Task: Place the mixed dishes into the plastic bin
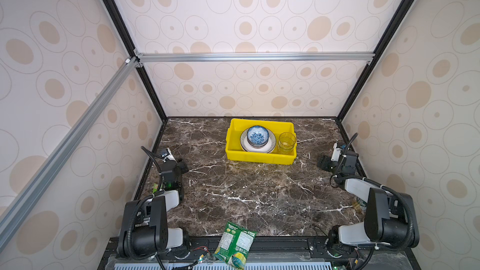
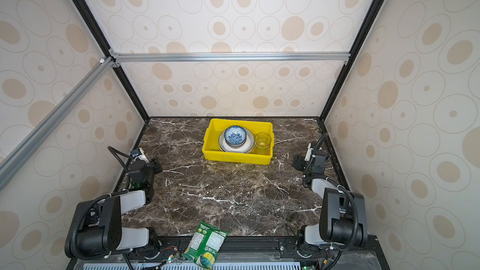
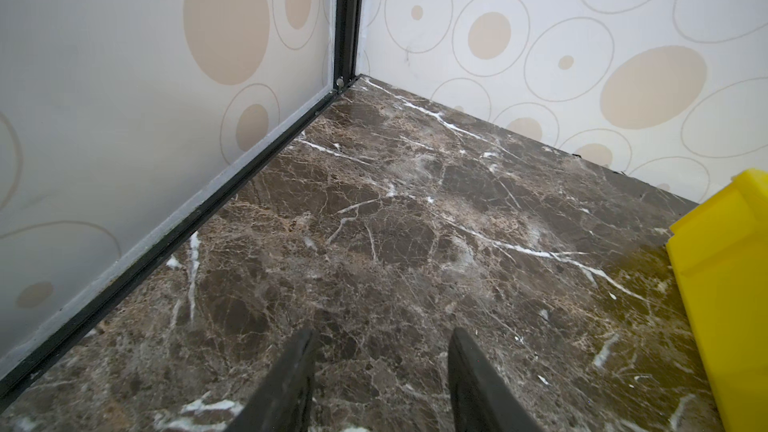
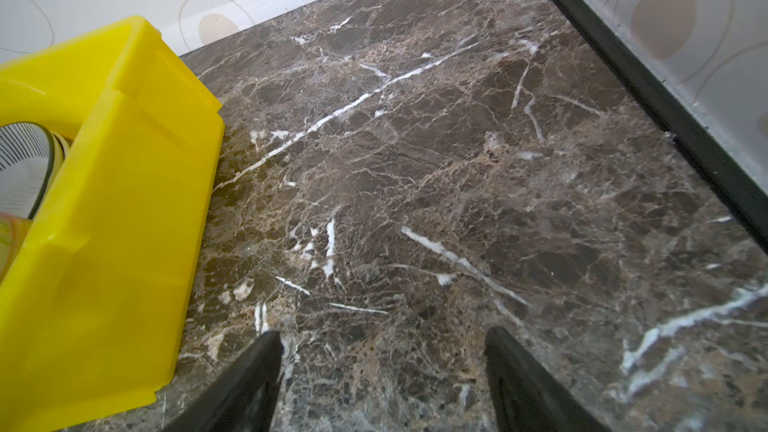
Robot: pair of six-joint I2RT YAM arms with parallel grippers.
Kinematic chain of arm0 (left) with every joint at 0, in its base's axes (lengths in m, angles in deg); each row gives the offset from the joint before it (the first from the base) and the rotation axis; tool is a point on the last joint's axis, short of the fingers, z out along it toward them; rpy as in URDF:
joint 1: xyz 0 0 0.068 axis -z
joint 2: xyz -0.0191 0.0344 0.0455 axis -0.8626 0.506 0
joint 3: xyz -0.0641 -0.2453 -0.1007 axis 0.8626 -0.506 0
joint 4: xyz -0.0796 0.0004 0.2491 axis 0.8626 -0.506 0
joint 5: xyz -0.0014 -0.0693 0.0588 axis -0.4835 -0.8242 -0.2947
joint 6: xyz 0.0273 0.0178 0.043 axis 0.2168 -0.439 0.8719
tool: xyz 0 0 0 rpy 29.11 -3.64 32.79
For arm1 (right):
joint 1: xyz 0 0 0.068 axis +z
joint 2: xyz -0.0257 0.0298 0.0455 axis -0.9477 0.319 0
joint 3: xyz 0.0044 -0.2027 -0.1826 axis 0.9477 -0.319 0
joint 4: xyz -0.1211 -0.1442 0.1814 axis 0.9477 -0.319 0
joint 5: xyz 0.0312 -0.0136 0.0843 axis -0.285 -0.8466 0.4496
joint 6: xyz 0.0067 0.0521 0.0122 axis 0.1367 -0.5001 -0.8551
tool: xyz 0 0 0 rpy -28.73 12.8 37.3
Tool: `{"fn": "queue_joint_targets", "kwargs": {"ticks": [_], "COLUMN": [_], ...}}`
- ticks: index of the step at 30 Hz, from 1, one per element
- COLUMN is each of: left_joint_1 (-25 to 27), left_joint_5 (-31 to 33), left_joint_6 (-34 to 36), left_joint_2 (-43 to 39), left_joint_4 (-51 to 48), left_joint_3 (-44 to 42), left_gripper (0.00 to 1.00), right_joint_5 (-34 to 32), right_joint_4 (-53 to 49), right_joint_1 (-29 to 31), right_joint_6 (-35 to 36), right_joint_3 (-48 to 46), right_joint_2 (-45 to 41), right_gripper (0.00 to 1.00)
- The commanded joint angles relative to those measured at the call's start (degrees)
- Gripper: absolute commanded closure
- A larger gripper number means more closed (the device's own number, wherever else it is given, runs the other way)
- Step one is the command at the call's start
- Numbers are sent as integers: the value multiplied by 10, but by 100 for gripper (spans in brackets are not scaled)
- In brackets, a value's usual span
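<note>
The yellow plastic bin [image 1: 259, 157] [image 2: 236, 158] stands at the back middle of the marble table. Inside it a blue floral bowl [image 1: 257, 135] [image 2: 235, 133] rests on a striped-rimmed plate [image 1: 271, 138], and an amber glass tumbler [image 1: 286, 143] [image 2: 262, 143] stands upright at the bin's right end. My left gripper [image 1: 183, 165] [image 3: 382, 332] hovers open over bare marble, well to the left of the bin [image 3: 723, 284]. On the bin's right side my right gripper [image 4: 383, 332] [image 1: 323, 164] is open too, with only marble between its fingers. The right wrist view catches the bin wall [image 4: 116, 201] and the plate's edge [image 4: 25, 155].
A green snack packet [image 1: 235, 245] [image 2: 205, 246] lies over the table's front edge. Another green item [image 1: 155, 187] peeks out beside the left arm. A small object [image 1: 359, 203] is half hidden behind the right arm. Patterned walls with black frame rails close in three sides.
</note>
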Motion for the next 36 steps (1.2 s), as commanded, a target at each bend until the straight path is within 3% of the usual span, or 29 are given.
{"fn": "queue_joint_targets", "kwargs": {"ticks": [1,3,15,18,19,20,26,36], "left_joint_1": [-5,-5,-5,-3,-2,1,10,32], "left_joint_5": [-29,-36,-97,-112,-120,-126,-132,-151], "left_joint_6": [18,23,56,64,68,74,87,121], "left_joint_2": [14,21,70,69,69,67,67,87], "left_joint_4": [81,108,241,261,273,287,359,399], "left_joint_3": [-12,-20,-44,-54,-61,-68,-105,-117], "left_gripper": [48,48,42,32,2,1,1,1], "right_joint_5": [21,26,58,42,38,26,-23,-43], "right_joint_4": [106,148,172,180,188,196,295,254], "right_joint_1": [-1,-1,13,39,49,65,96,106], "right_joint_6": [-12,-13,19,48,62,77,97,104], "right_joint_3": [-23,-36,-49,-55,-58,-62,-98,-80], "right_joint_2": [19,29,23,20,21,22,61,59], "right_gripper": [20,20,18,13,12,12,9,5]}}
